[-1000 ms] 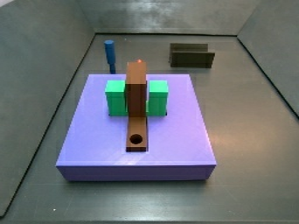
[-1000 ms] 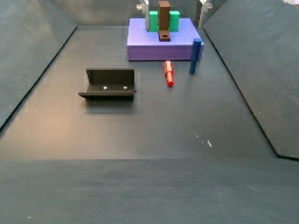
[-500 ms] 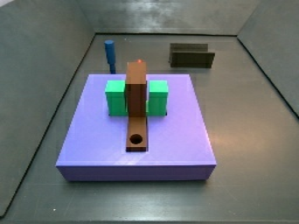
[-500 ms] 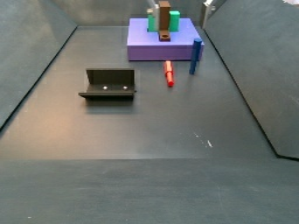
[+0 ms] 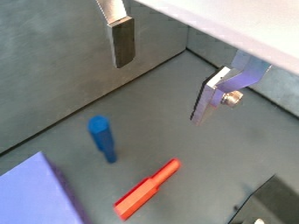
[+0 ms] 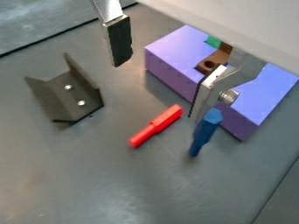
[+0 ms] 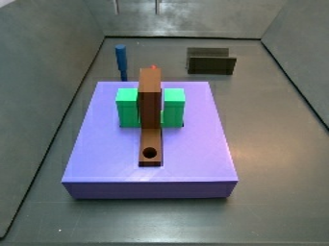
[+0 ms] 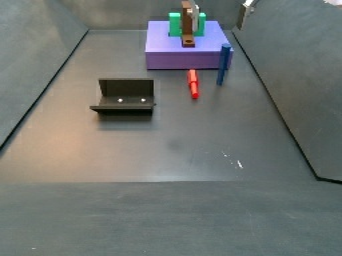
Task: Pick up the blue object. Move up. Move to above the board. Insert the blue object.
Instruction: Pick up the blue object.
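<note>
Gripper (image 6: 163, 65): I log fingers (image 6: 118, 42) wide apart and empty, now high above the blue object (image 6: 205, 133), which stands untouched on the floor beside the lavender slab (image 6: 187, 61) carrying the board (image 7: 150, 115); pickup pending.

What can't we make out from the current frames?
- Pincer: in both wrist views the open fingers show, but their upper ends run off the frame edge; in both side views only slivers show at the top edge.
- Slim blue cylindrical peg: its base is hidden behind the lavender-purple slab in a side view.
- Long brown plank: out of frame in a wrist view.
- Dark L-shaped fixture: cut off by the frame corner in a wrist view.
</note>
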